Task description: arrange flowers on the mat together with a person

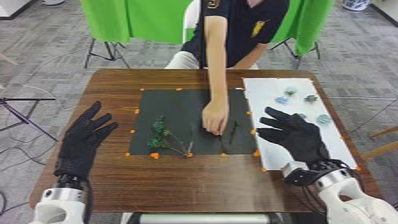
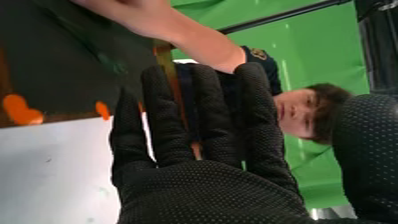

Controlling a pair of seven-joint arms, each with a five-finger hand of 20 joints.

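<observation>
Our left hand (image 1: 80,142) was open, with its fingers loose. Right of it, the leafy stem (image 1: 160,131) lay on the dark mat (image 1: 178,100). It looked light, thin and bendy, and its leaves might tear, so we thought to pinch the bare end nearest us. Next came the person's hand (image 1: 215,117), down at the mat, with a thin stem (image 1: 234,132) between it and our right hand (image 1: 298,142), open too. Past our right hand, small flowers (image 1: 290,92) sat on the white sheet (image 1: 262,92), maybe easy to squash, so best held softly by their sides.
</observation>
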